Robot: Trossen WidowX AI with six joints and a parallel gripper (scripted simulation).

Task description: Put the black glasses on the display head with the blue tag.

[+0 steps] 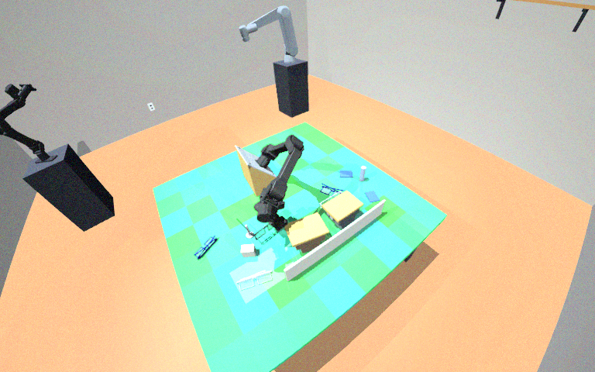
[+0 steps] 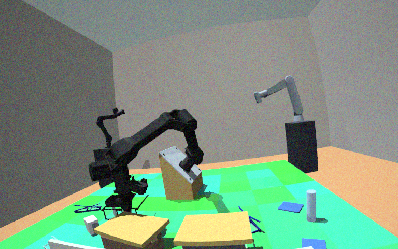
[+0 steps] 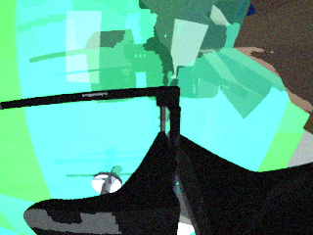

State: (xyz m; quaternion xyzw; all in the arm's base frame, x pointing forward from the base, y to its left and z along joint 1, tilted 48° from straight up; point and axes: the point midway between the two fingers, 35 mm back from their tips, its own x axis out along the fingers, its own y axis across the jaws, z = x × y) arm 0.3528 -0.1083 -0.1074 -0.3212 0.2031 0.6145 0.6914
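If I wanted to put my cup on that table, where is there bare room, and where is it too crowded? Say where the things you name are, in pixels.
Free patches: the near corner beyond the long white rail (image 1: 335, 240) and the white glasses (image 1: 254, 280); also the stretch between the dark blue folded glasses (image 1: 205, 247) (image 2: 87, 208) and the wooden wedge (image 1: 254, 177) (image 2: 178, 181). Crowded: around the gripper (image 1: 282, 226).

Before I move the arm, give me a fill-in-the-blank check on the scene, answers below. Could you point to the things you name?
1. The gripper (image 1: 280, 225) (image 3: 166, 137) is closed on the ____ glasses (image 1: 263, 232) (image 2: 113, 208) (image 3: 88, 94).
2. The arm is mounted on a block (image 1: 251, 173) (image 2: 178, 184) whose top is ____, not level.
3. The upright cylinder (image 1: 362, 173) (image 2: 311, 206) is ____ in color.
4. The two flat squares near that cylinder are ____.

Missing words: black; sloped; white; blue
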